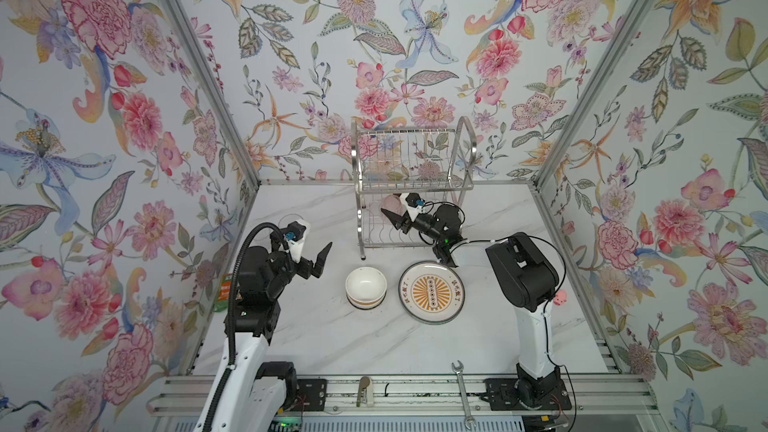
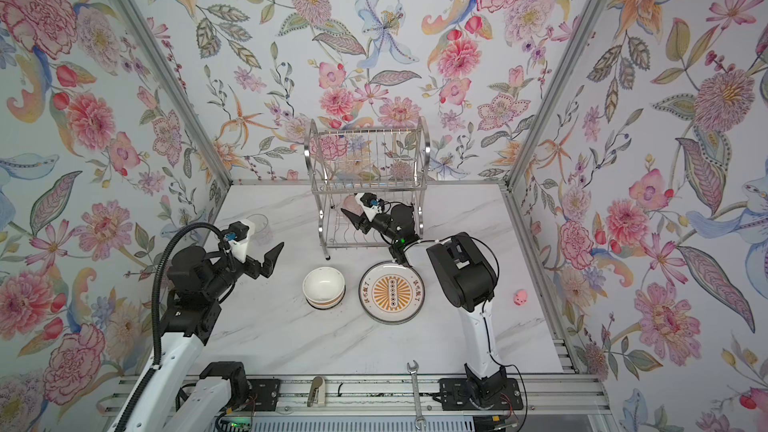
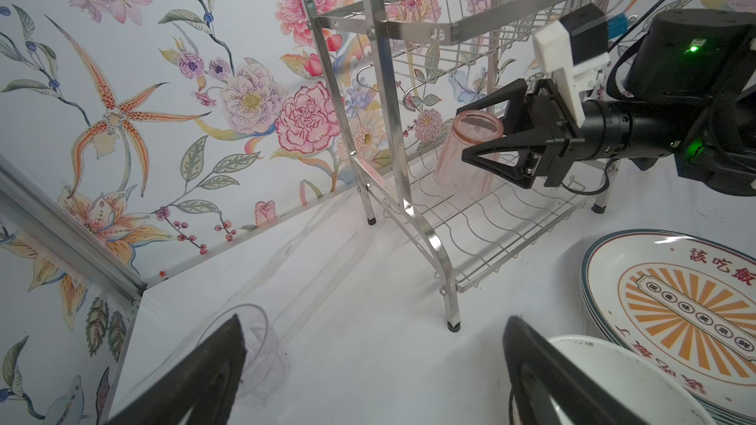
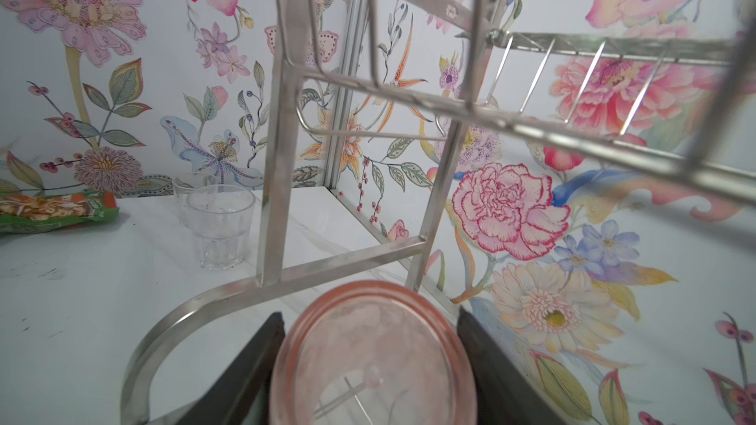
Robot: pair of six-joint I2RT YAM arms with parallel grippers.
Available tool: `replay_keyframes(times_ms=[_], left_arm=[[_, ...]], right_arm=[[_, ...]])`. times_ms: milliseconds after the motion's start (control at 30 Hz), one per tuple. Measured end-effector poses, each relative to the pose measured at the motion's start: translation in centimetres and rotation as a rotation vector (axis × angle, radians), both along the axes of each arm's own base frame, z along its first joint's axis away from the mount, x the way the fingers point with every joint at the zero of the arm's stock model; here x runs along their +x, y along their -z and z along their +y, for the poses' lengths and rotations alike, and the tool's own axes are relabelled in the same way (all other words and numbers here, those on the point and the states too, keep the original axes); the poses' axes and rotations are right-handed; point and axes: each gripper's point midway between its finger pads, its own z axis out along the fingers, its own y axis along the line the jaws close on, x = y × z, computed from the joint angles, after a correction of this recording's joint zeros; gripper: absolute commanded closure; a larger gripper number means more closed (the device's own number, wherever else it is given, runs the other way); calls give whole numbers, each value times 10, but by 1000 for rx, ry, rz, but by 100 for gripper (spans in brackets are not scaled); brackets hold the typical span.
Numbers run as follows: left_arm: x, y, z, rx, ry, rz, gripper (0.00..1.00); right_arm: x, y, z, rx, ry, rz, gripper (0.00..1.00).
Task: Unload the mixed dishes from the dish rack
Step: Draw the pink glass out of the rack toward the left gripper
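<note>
Clamping the pink tumbler (image 4: 368,345) from both sides, the right tool (image 3: 464,134) stands partly open, its black fingers (image 4: 253,361) pressed to the glass. The tumbler is see-through and faintly fluted. It is held base uppermost above the lower shelf of the dish rack (image 1: 409,189), a two-tier frame of shiny steel wire.

The left tool (image 3: 374,320) hangs wide open above the desk (image 1: 332,338), holding nothing. In front of the rack sit a white bowl (image 1: 365,286), stacked on another, and a sunburst plate (image 1: 432,292) with a dark rim line and orange rays. The plate is lettered 該吃飯了 in red-brown; its centre characters are too small to read. A clear tumbler (image 4: 221,226) stands left of the rack, near a snack packet (image 4: 53,210) whose print is blurred.
</note>
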Motion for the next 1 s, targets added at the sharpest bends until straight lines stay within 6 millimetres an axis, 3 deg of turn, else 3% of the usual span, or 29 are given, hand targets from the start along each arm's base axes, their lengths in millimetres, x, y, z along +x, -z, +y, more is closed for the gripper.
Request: replay_keyframes(times_ms=[200, 333, 567, 800, 1000], left_arm=[[0, -1, 0, -7, -1, -1, 1], [-1, -2, -1, -15, -1, 0, 1], [-3, -7, -7, -30, 27, -13, 1], [-5, -12, -23, -46, 82, -32, 2], [-11, -10, -52, -46, 174, -29, 3]], right_arm=[[-24, -16, -8, 13, -1, -23, 100], [-43, -15, -14, 18, 9, -10, 100], [-90, -26, -19, 78, 19, 8, 100], [-136, -61, -20, 143, -4, -17, 100], [-151, -78, -40, 239, 45, 95, 100]])
